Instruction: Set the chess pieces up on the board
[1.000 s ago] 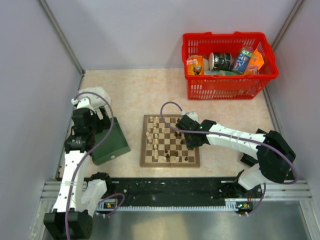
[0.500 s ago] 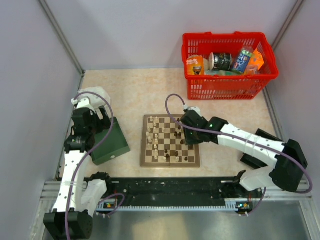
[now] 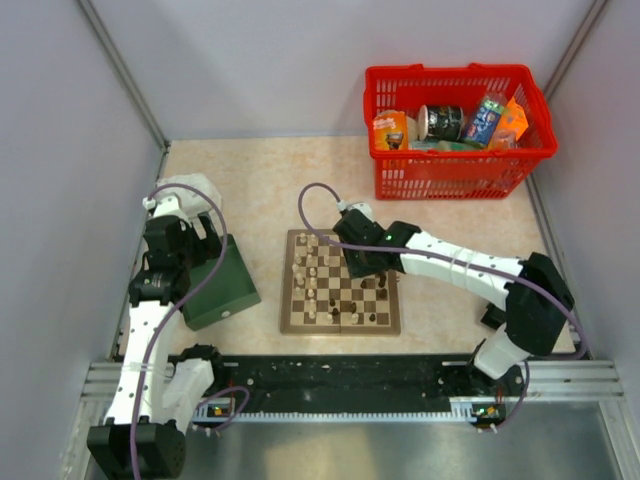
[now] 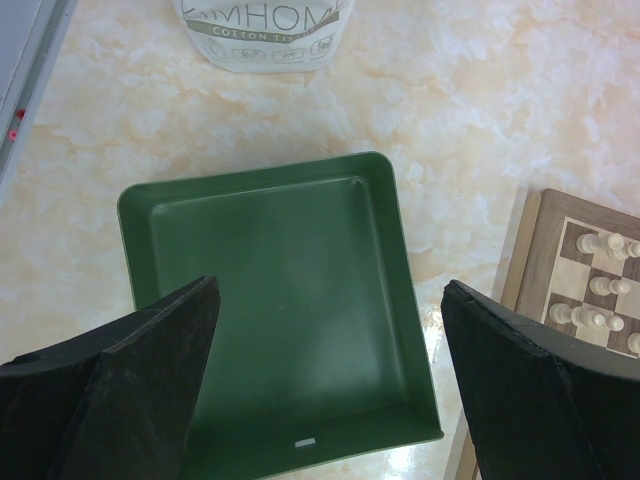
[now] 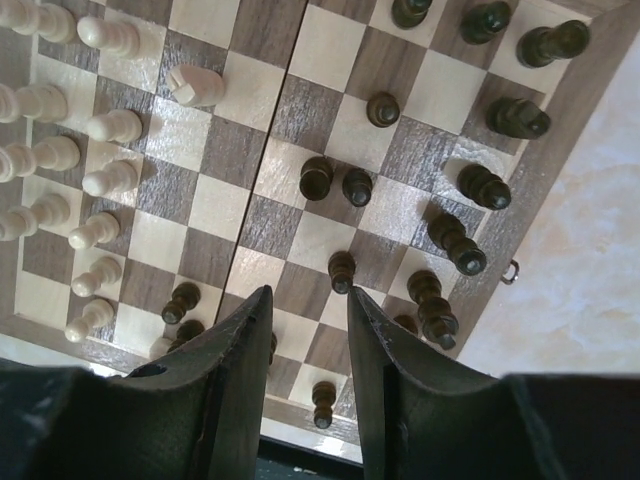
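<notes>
Pieces [image 5: 342, 270] crowd the board [image 5: 205, 205] beneath right tool [image 5: 308, 300], slightly apart; left tool [image 4: 328, 290] gapes above green box [image 4: 270, 240].

One board [image 3: 341, 327], one green box [image 3: 235, 291] and one red basket [image 3: 450, 176].

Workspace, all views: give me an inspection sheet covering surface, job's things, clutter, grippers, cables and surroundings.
Surface: beige marbled table.
Job's things: board at centre; cream pieces mostly on its left side, dark pieces scattered, mostly right.
Clutter: green box left of the board; red basket of packets far right; white tissue pack.
Grippers: left gripper open over the green box, empty; right gripper over the board, fingers slightly apart, nothing between.
Cables: purple cable looped on each arm.
Surroundings: grey walls; black mounting rail at near edge.
</notes>
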